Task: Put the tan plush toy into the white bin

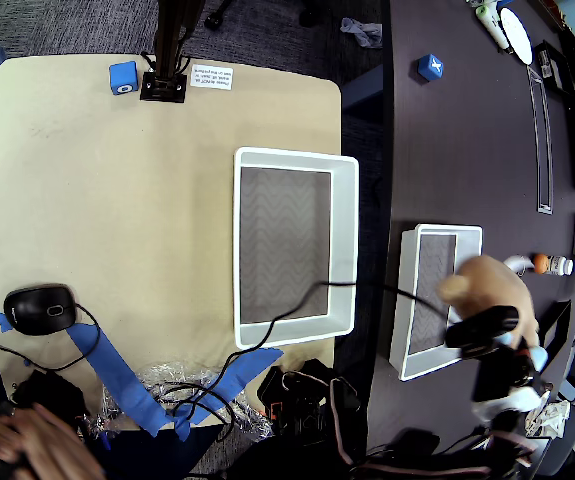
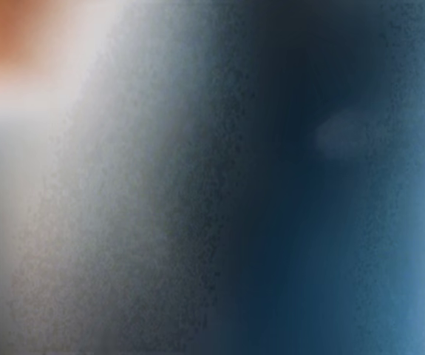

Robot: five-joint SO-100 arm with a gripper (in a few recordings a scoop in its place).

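In the overhead view the tan plush toy [image 1: 492, 285] hangs over the right edge of a smaller white bin [image 1: 404, 300] on the dark table at the right. My black gripper [image 1: 482, 330] reaches up from the lower right and clamps across the toy's lower part, beside its light blue bits. The white bin [image 1: 345, 240], larger and with a grey wavy bottom, stands on the tan table well to the left of the toy. The wrist view is a close blur, with an orange patch [image 2: 5, 29] at the top left fading into white and blue.
A black cable [image 1: 297, 300] runs over the large bin's lower right corner. A black mouse [image 1: 39, 308] and blue tape [image 1: 117, 375] lie at the tan table's lower left. A black post [image 1: 163, 86] and a blue cube [image 1: 123, 76] stand at its top edge.
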